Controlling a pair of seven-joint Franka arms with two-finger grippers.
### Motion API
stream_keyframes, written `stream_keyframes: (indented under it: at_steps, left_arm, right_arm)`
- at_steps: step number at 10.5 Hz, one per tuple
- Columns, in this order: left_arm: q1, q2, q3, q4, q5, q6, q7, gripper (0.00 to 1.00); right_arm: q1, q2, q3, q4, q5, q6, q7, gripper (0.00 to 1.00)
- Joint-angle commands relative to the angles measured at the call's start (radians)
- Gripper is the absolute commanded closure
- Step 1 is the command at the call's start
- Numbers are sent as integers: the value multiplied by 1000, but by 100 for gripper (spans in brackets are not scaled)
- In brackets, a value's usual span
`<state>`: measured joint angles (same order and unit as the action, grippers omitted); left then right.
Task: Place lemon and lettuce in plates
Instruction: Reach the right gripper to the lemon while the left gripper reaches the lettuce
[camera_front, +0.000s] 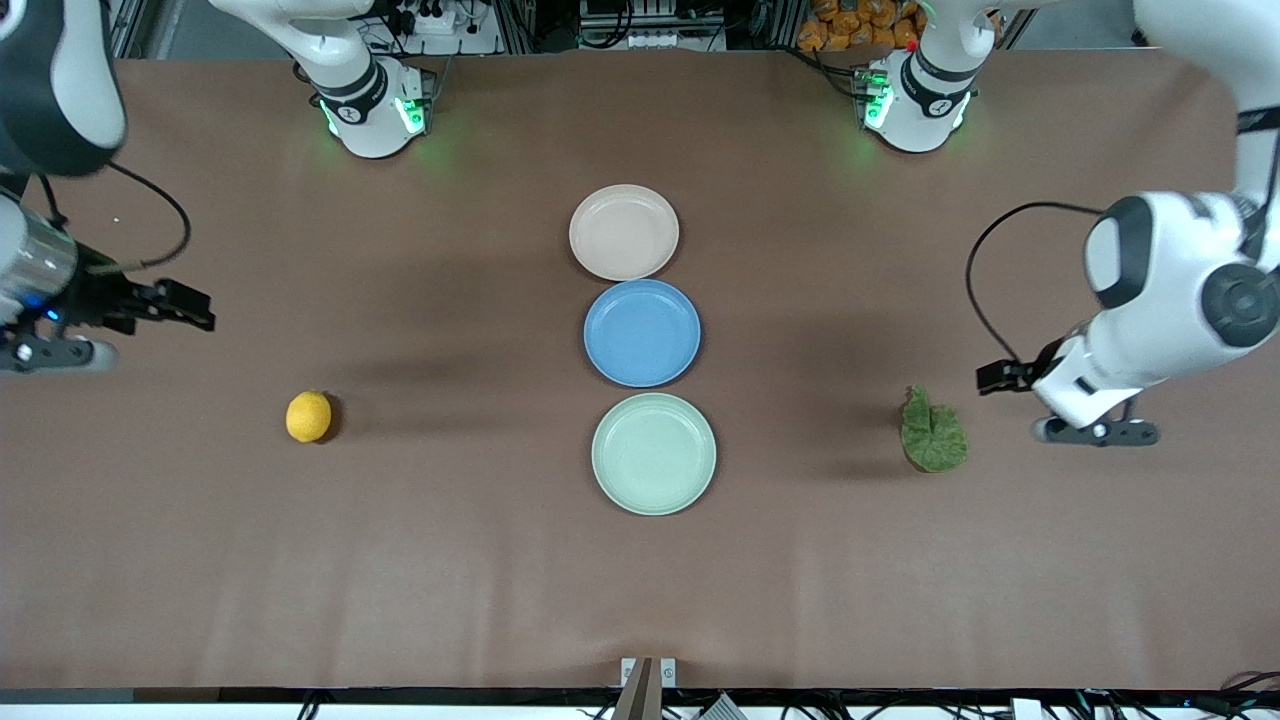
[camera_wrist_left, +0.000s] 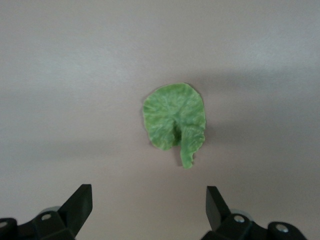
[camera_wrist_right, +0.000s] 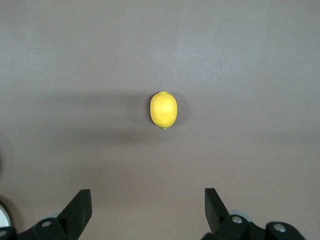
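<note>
Both wide-open pincers, left (camera_wrist_left: 147, 210) and right (camera_wrist_right: 147, 210), hover above crinkled lettuce (camera_wrist_left: 174, 120) and smooth oval lemon (camera_wrist_right: 163, 110).

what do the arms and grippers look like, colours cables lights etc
Both arms are glossy white with dark grey or black joint caps and bands. Each base has a black ring and glows green. The left gripper and right gripper are black with wedge-shaped fingers. A thin black cable loops from each wrist. The right wrist has a silver section with a small blue light.
</note>
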<state>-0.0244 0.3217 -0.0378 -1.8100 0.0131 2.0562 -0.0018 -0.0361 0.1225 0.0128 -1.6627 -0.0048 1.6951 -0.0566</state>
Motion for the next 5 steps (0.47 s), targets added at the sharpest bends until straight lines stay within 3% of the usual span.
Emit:
stream_keyframes:
  at_steps: [1, 5]
  left_arm:
    - [-15, 89, -1, 6, 2, 68, -27, 0]
    - [-51, 227, -2, 8, 2, 206, -87, 0]
  right_arm:
    - [-13, 122, 7, 9, 8, 53, 1, 0]
    - [-14, 264, 9, 6, 8, 155, -35, 0]
